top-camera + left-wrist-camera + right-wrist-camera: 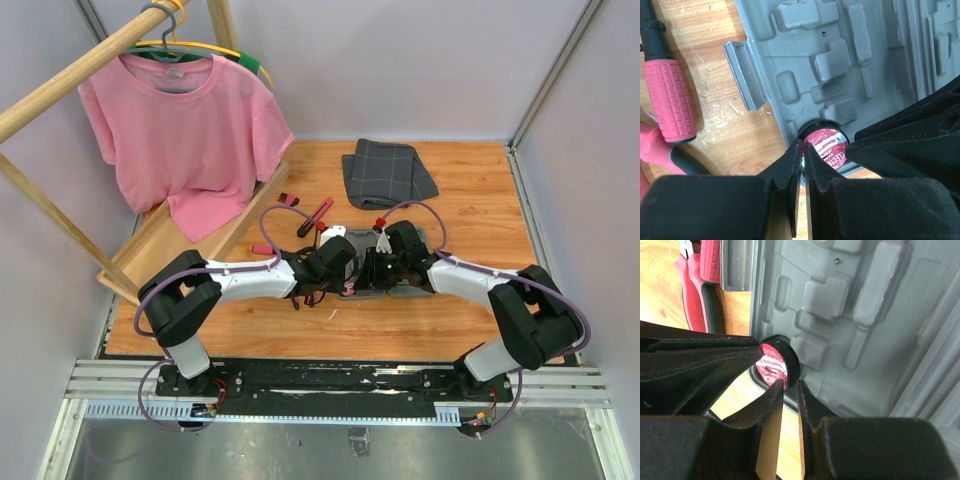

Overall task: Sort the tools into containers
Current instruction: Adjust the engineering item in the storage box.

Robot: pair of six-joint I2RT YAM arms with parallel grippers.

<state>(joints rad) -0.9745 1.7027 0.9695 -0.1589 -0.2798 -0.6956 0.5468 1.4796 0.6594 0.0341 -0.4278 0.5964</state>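
Note:
A black roll of electrical tape (826, 146) with a red label stands on edge at the near rim of the open grey tool case (840, 60). My right gripper (790, 385) straddles the roll (774, 365), one finger on the label face and one behind it, closing on it. My left gripper (805, 146) is shut with only a sliver between its fingers, tips against the left rim of the label and holding nothing. From above, both grippers, left (352, 272) and right (378, 268), meet over the case (400, 290) and partly hide the roll.
A red-grip handle (670, 100) and red-and-black pliers (660, 150) lie on the wood left of the case. More red tools (318, 212) lie behind it. A folded grey cloth (385, 172) is at the back, a pink T-shirt (185, 130) on a wooden rack (180, 245) at left.

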